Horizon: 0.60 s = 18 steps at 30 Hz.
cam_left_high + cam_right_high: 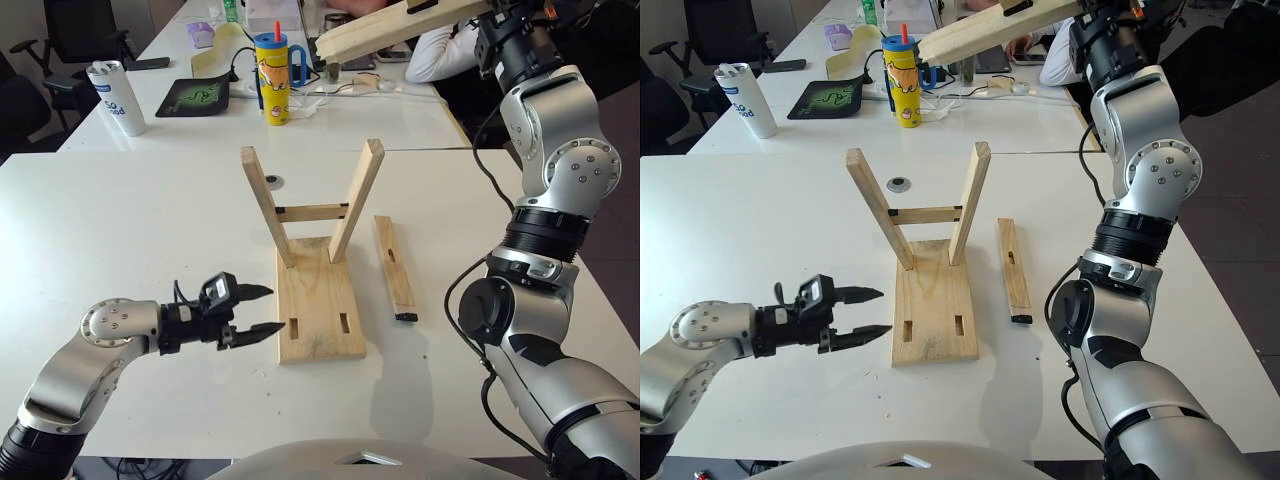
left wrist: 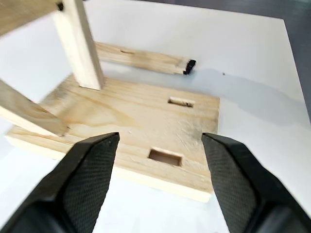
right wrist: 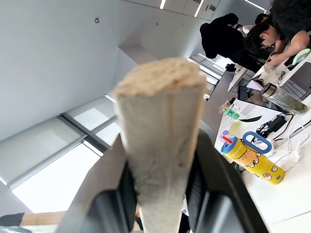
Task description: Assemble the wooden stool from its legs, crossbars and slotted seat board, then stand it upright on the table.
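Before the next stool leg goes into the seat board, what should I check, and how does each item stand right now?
1. Right gripper shut on the raised pale wooden leg: ok.
2. Two near slots in the flat wooden seat board empty: ok.
3. Two fitted legs, joined by a crossbar, standing in the board: ok.
4. Left gripper steadying the board: not ok; it is open at the board's near left edge, gripping nothing.
5. Spare wooden leg with black tip lying right of the board, off the slots: ok.

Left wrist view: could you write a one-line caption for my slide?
Open left gripper facing the slotted seat board, with two legs standing in it.
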### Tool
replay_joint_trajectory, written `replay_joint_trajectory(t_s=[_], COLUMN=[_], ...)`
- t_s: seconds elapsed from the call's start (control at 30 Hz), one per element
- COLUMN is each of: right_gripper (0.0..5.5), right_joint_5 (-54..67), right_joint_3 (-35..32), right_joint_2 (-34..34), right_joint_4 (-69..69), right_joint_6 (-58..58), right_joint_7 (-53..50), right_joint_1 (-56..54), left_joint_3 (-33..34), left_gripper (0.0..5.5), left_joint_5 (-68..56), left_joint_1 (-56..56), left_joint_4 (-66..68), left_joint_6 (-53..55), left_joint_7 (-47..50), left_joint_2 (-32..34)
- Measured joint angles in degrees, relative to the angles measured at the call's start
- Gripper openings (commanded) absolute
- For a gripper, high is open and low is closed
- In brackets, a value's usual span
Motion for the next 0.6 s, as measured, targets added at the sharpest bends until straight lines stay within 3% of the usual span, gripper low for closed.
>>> replay_joint_trajectory(t_s=[0.17, 0.3, 0.6], right_gripper=[1.03, 1.03, 1.03], right_joint_5=[-0.1, -0.2, -0.4], right_joint_3=[0.0, 0.0, -0.4], right_joint_2=[0.4, 0.7, 0.7], right_joint_4=[0.4, 0.8, 1.9], right_joint_6=[0.9, 1.3, 1.5], right_joint_7=[0.0, 0.0, 0.3], right_joint_1=[0.0, 0.0, 0.0], left_joint_3=[-9.3, -12.2, -11.2], left_gripper=[3.12, 3.12, 3.12], left_joint_5=[8.7, 13.2, 18.3], left_joint_1=[-0.3, -0.9, -9.5], left_joint_4=[3.2, 5.5, 22.4], left_joint_6=[-3.4, -7.5, -12.4], left_joint_7=[0.9, 3.5, 17.4], left_joint_2=[-0.6, -3.1, -17.5])
